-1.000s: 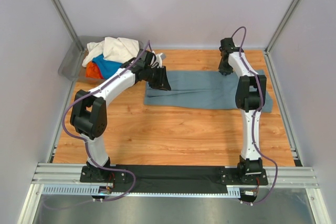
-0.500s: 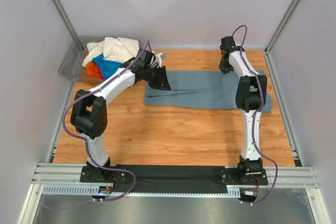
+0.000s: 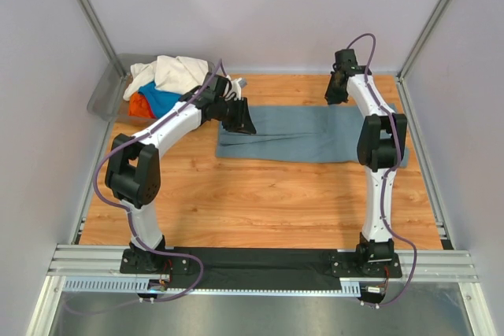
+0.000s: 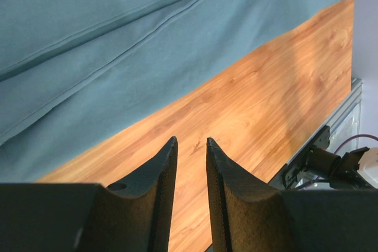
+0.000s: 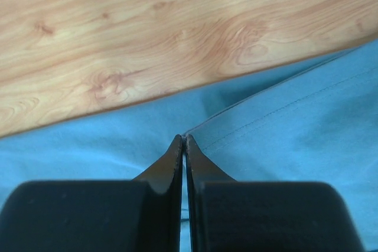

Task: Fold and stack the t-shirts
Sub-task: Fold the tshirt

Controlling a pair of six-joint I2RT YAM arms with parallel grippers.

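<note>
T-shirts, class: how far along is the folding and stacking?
Done: the grey-blue shirt lies as a long folded strip. In hand: the right gripper is shut on its far edge; the left gripper hangs open over its left end. Left: further folds, plus the cream, blue and red-orange shirts heaped in the bin.

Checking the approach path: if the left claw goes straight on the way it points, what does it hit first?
Probably bare table, just short of the shirt edge, though depth is unclear.
</note>
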